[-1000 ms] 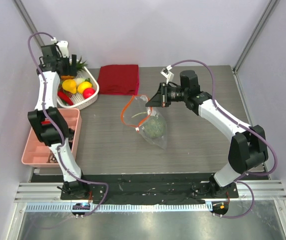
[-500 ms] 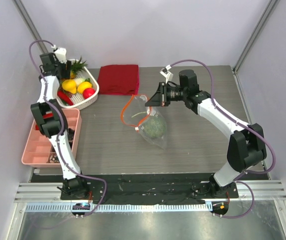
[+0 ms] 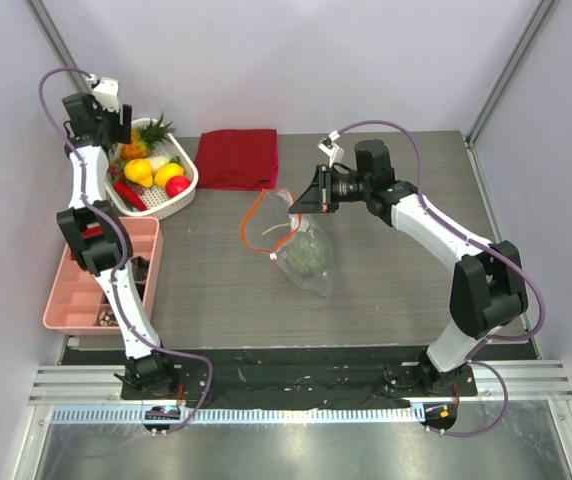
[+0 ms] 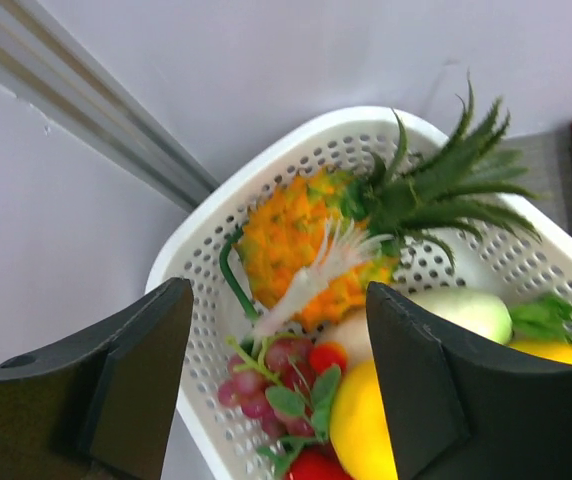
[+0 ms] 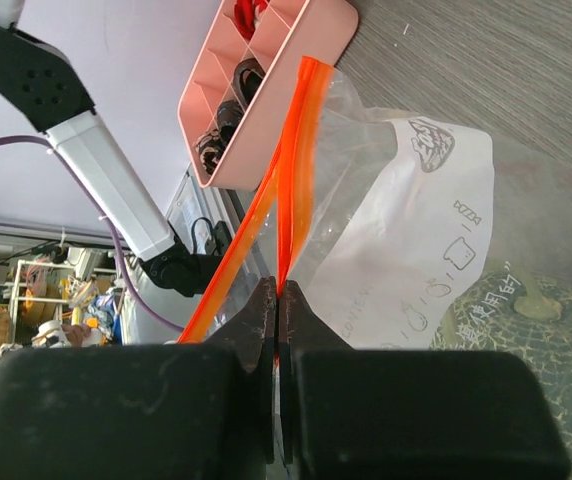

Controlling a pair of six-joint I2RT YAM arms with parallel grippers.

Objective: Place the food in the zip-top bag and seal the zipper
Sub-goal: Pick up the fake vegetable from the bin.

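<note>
The clear zip-top bag (image 3: 288, 238) lies mid-table with the green netted melon (image 3: 307, 257) inside it. Its orange zipper (image 3: 255, 214) stands open in a loop. My right gripper (image 3: 302, 200) is shut on the zipper's edge (image 5: 300, 150) and holds the mouth up; the melon (image 5: 531, 320) shows through the plastic. My left gripper (image 3: 116, 125) hangs open over the white basket (image 3: 184, 199) at the back left, nothing between its fingers (image 4: 136, 370). Under it lie a pineapple (image 4: 301, 235), grapes (image 4: 266, 380) and a yellow citrus (image 4: 361, 425). A red apple (image 3: 177, 186) sits in the basket.
A folded dark red cloth (image 3: 237, 158) lies at the back, beside the basket. A pink compartment tray (image 3: 71, 290) stands along the left edge by the left arm. Walls close in at the back and left.
My left arm has drawn back and left, toward the corner above the basket's far end. The right gripper and the bag have stayed put.
</note>
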